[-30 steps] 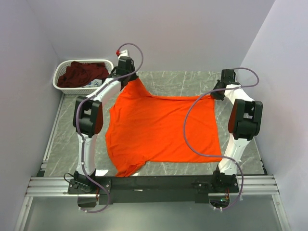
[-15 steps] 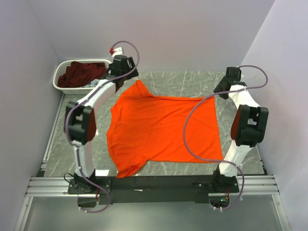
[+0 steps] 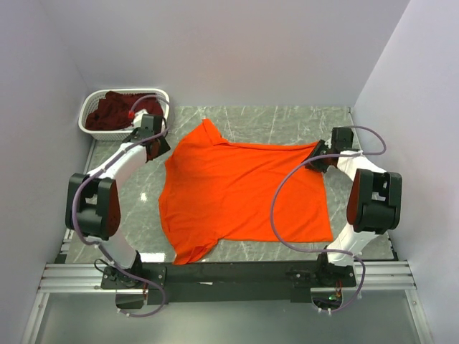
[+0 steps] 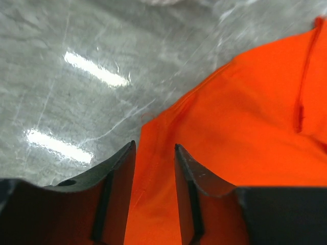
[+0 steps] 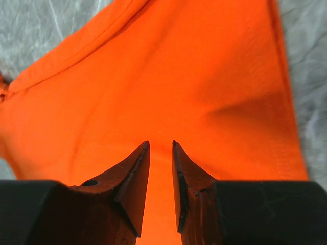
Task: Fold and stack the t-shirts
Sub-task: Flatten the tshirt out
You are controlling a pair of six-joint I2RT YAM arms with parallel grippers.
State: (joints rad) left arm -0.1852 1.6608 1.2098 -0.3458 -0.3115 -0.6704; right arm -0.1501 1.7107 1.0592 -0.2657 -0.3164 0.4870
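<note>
**Orange t-shirt being laid out flat on the bench, with no fold yet made**

The grey marbled bench (image 3: 287, 118) is being covered across its middle by the orange t-shirt (image 3: 244, 193), which is lying spread open with its neck toward the left edge and its hem toward the right. At the far left corner, the white basket (image 3: 92, 115) is being filled by the maroon t-shirt (image 3: 115, 109), bunched and unfolded. The left hand (image 4: 155, 148) is being held over the orange shirt's far-left shoulder edge, jaws partly parted, with cloth lying beneath and nothing pinched between them. The right hand (image 5: 160, 144) is being held over the far-right corner of the shirt, jaws a narrow gap apart, likewise gripping nothing as far as can be seen. The task is being judged as barely begun: both shirts are waiting to be folded, and no stack is being formed.
</note>
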